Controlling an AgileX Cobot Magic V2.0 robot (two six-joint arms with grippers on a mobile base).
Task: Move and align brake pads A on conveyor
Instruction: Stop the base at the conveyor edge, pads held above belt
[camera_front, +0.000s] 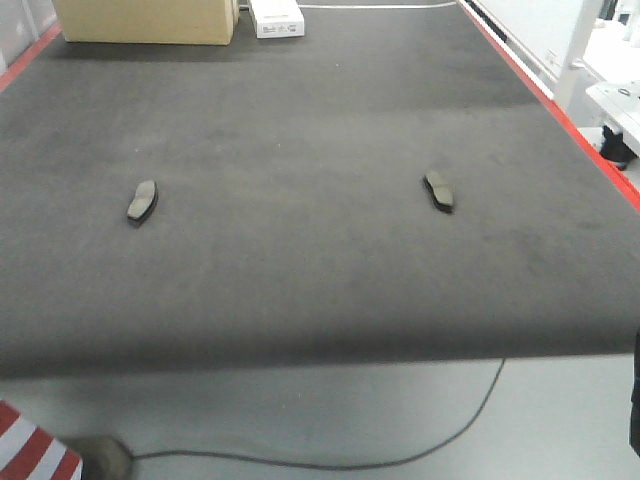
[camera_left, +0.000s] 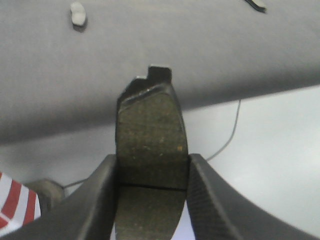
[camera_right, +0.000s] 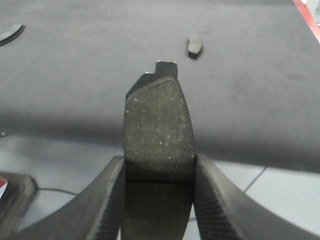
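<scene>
- Your left gripper (camera_left: 152, 170) has its jaws pinching a brake pad (camera_left: 151, 140) by its long edges, friction face toward the wrist camera, a notched tab at its far end.
- That pad hangs at the near edge of the conveyor (camera_left: 200, 60), partly over the pale floor (camera_left: 280, 165) beyond it.
- Your right gripper (camera_right: 159, 170) has its jaws clamped on another brake pad (camera_right: 159, 130) in the same way, tab pointing away, held over the belt's near edge.
- In the front view you have two more pads lying flat on the conveyor (camera_front: 300, 120), well apart: a left pad (camera_front: 142, 200) and a right pad (camera_front: 439, 190).
- The two lying pads tilt in opposite directions, so they are not parallel to each other.
- At the belt's far end you can see a cardboard box (camera_front: 145, 20) with a small white box (camera_front: 276, 17) just beside it.
- A dark cable (camera_front: 440, 440) trails across the floor in front of the belt.
</scene>
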